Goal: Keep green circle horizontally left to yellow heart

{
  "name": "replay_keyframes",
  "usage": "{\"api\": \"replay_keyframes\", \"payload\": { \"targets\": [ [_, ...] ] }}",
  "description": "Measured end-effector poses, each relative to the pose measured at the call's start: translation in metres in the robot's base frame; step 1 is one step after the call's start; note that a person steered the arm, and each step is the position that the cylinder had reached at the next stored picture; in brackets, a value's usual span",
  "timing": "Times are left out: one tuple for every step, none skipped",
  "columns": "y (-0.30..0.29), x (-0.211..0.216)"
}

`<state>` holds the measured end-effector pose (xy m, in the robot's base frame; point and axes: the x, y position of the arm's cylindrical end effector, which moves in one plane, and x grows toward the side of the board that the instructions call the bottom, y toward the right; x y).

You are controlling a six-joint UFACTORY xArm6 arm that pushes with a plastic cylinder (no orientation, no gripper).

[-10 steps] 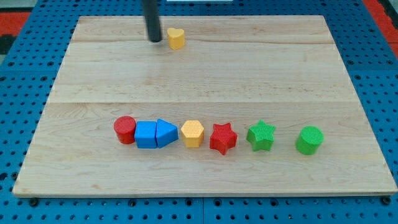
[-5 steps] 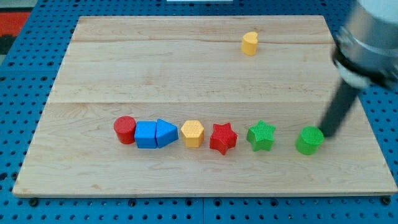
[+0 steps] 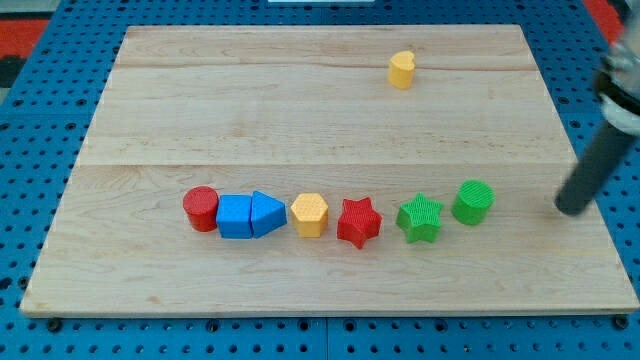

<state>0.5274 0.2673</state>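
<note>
The green circle (image 3: 473,201) sits on the wooden board (image 3: 330,120) at the right end of the block row, close to the green star (image 3: 420,218). The yellow heart (image 3: 402,70) sits near the view's top, right of centre. My tip (image 3: 571,209) is at the view's right, well to the right of the green circle and apart from it. The green circle lies to the right of the yellow heart and far below it.
A row runs along the lower part of the board: red circle (image 3: 201,209), blue square (image 3: 235,216), blue triangle (image 3: 267,214), yellow hexagon (image 3: 310,214), red star (image 3: 359,222). The board's right edge is close to my tip.
The yellow heart went from upper left to upper right earlier. Since then the green circle slid left and slightly up toward the green star, and my tip drew back to the right.
</note>
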Motion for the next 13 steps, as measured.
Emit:
{"api": "replay_keyframes", "payload": {
  "targets": [
    [-0.069, -0.009],
    [-0.107, -0.016],
    [-0.165, -0.077],
    [-0.207, -0.126],
    [-0.162, -0.091],
    [-0.175, -0.060],
    [-0.237, -0.091],
    [-0.290, -0.150],
    [-0.305, -0.185],
    [-0.276, -0.258],
    [-0.173, -0.267],
    [-0.159, -0.247],
    [-0.177, -0.245]
  ]
}}
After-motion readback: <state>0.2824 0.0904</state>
